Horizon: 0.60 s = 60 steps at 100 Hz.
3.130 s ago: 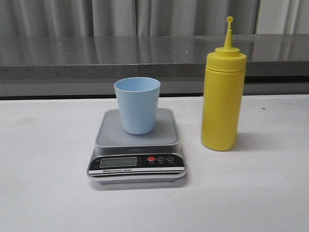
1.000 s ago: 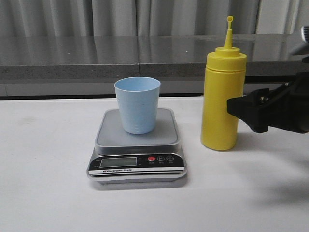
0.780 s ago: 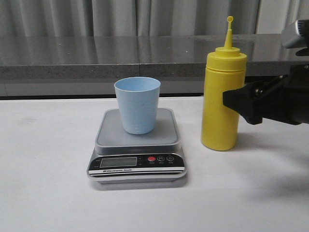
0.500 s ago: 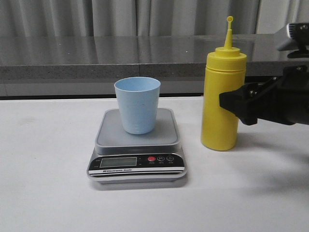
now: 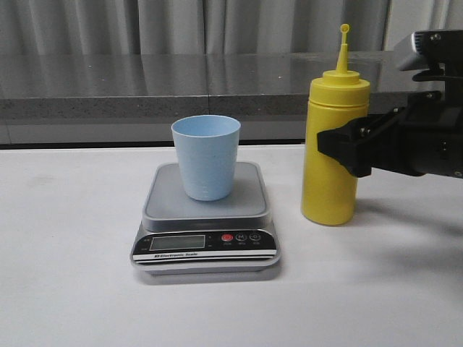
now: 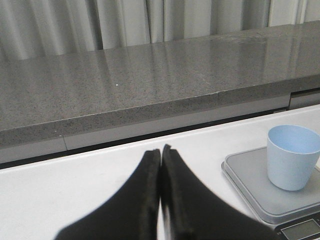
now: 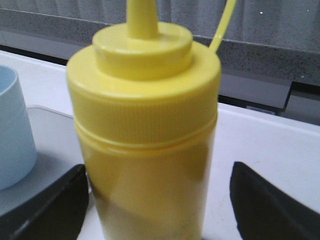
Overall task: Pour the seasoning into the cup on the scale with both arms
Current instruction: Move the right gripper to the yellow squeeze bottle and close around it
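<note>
The yellow seasoning bottle (image 5: 329, 123) stands upright on the white table, right of the scale (image 5: 206, 249). The pale blue cup (image 5: 206, 157) stands on the scale's platform. My right gripper (image 5: 338, 150) reaches in from the right at mid-height of the bottle. In the right wrist view it (image 7: 159, 170) is open, one finger on each side of the bottle (image 7: 145, 115), with a gap on the side away from the cup (image 7: 12, 145). My left gripper (image 6: 161, 152) is shut on nothing over bare table, left of the cup (image 6: 292, 157) and scale (image 6: 250, 187). It is out of the front view.
A grey stone counter ledge (image 5: 145, 87) runs along the back of the white table (image 5: 65, 275), with a curtain behind it. The bottle's thin nozzle and tethered cap (image 5: 343, 40) stick up above my right arm.
My right arm has come in from the right and slid left, so its open fingers now flank the bottle. Bottle, cup and scale have not moved.
</note>
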{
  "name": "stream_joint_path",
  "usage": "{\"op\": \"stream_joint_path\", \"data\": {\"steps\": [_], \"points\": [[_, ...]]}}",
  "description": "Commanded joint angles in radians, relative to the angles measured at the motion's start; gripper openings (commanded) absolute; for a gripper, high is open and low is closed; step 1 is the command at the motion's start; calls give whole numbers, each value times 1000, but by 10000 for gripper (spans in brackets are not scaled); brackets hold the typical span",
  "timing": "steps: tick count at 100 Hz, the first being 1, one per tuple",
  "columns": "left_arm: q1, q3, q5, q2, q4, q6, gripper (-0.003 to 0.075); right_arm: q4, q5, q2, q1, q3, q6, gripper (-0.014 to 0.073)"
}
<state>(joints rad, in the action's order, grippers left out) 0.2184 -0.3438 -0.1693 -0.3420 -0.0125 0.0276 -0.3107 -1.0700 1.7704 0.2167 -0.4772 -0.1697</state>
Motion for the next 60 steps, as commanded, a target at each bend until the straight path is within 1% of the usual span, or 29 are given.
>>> {"op": "stream_joint_path", "data": {"steps": [1, 29, 60], "points": [[-3, -24, 83, -5, -1, -4, -18, -8, -52, -33, -1, -34, -12, 583], [-3, -24, 83, -5, -1, -4, -18, -30, -46, 8, -1, -86, -47, 583], [-3, -24, 83, -5, -1, -4, -18, -46, -54, 76, 20, -136, -49, 583]]}}
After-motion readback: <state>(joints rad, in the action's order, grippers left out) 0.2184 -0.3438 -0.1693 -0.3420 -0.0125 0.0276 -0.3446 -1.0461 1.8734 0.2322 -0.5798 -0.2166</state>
